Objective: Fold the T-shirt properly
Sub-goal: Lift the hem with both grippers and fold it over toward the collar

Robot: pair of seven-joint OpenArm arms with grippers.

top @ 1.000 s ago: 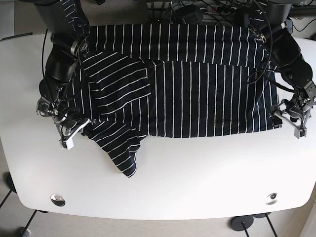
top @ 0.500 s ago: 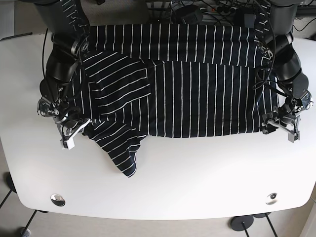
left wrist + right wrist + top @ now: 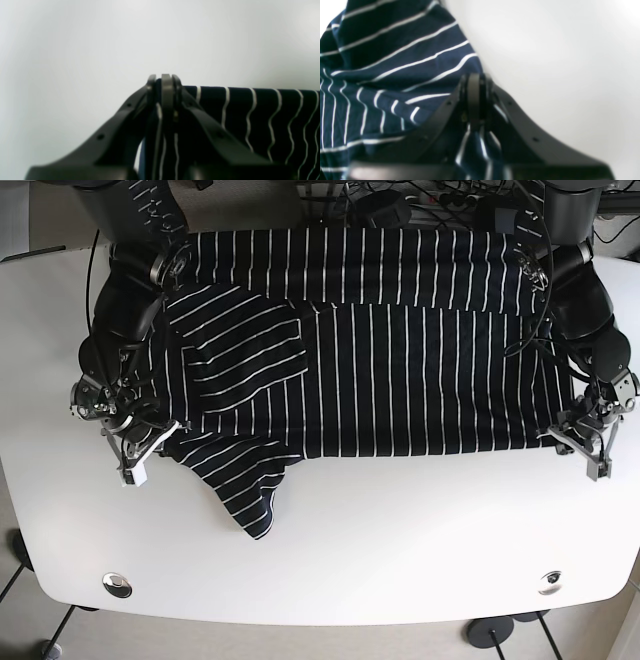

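The navy T-shirt (image 3: 400,370) with thin white stripes lies spread across the white table, one sleeve folded over its left part and a loose flap hanging toward the front left. My left gripper (image 3: 590,448) sits at the shirt's front right corner, shut on the hem (image 3: 225,105). In the left wrist view the left gripper (image 3: 165,80) has cloth pinched between its fingers. At the front left edge my right gripper (image 3: 140,455) is shut on the shirt. The right wrist view shows the right gripper (image 3: 475,85) clamped over striped fabric (image 3: 395,75).
The white table (image 3: 400,540) runs wide in front of the shirt, with two round metal fittings (image 3: 118,584) near its front corners. Cables and equipment (image 3: 400,200) crowd the space behind the table's back edge. Both arms reach in from the back corners.
The left gripper was wide open before, and has since shifted a little and shut on the shirt's right corner. The right gripper drifted a little left and forward with its edge.
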